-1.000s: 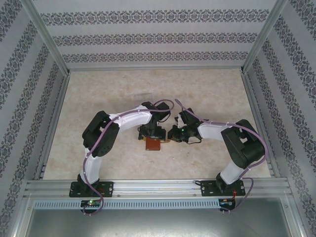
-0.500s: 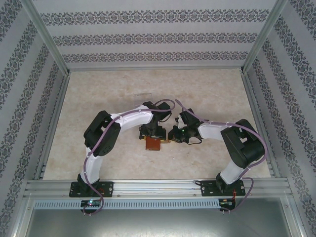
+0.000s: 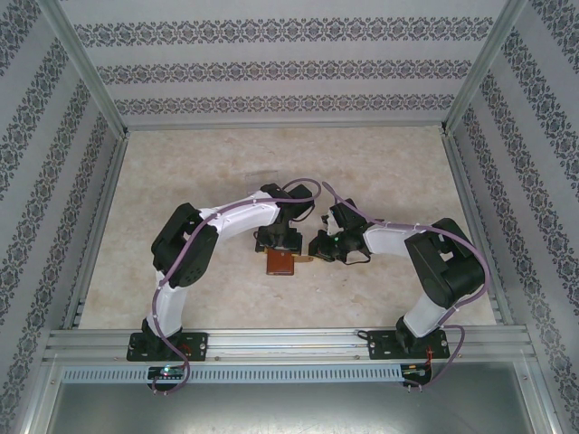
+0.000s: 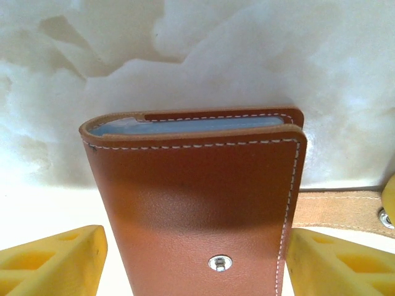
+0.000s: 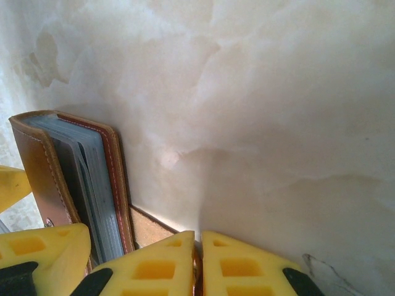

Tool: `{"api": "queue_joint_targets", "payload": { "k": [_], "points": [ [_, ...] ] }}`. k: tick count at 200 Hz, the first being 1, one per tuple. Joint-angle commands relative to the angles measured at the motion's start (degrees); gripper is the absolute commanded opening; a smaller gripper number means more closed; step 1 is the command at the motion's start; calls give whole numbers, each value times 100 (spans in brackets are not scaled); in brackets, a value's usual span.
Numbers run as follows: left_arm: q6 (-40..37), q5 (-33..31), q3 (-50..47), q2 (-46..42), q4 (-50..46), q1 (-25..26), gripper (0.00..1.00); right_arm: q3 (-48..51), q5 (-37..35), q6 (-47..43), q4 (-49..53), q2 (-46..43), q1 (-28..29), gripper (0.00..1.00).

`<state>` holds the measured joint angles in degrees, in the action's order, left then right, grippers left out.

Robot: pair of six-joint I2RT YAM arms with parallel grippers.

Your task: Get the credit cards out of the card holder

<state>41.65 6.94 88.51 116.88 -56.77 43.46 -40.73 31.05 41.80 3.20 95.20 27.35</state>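
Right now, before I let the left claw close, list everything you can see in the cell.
card holder: one, brown leather, folded, mid-table between the two claws.
strap tab: one, tan, lying flat on the table from the holder toward the right claw.
inner leaves: several, grey-blue, stacked inside the holder; whether cards sit among them I cannot tell.
snap stud: one, silver, on the holder's cover.
table: one, cream marbled, under everything.
walls: three, grey-white patterned, around the table.
left claw: one, yellow fingers, open astride the holder.
right claw: one, yellow fingers, shut on the strap tab.
arms: two, white and black, bases at the near edge.
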Motion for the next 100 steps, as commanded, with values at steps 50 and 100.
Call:
{"api": "queue_joint_targets", "payload": {
  "k": [50,100],
  "points": [
    [-108,-568,72,-529,-653,-21,77,-4,-29,-84,186,44,-59,11],
    [-195,-617,-99,-723,-669,-147,69,-91,-125,-110,354,80,-72,11]
  ]
}}
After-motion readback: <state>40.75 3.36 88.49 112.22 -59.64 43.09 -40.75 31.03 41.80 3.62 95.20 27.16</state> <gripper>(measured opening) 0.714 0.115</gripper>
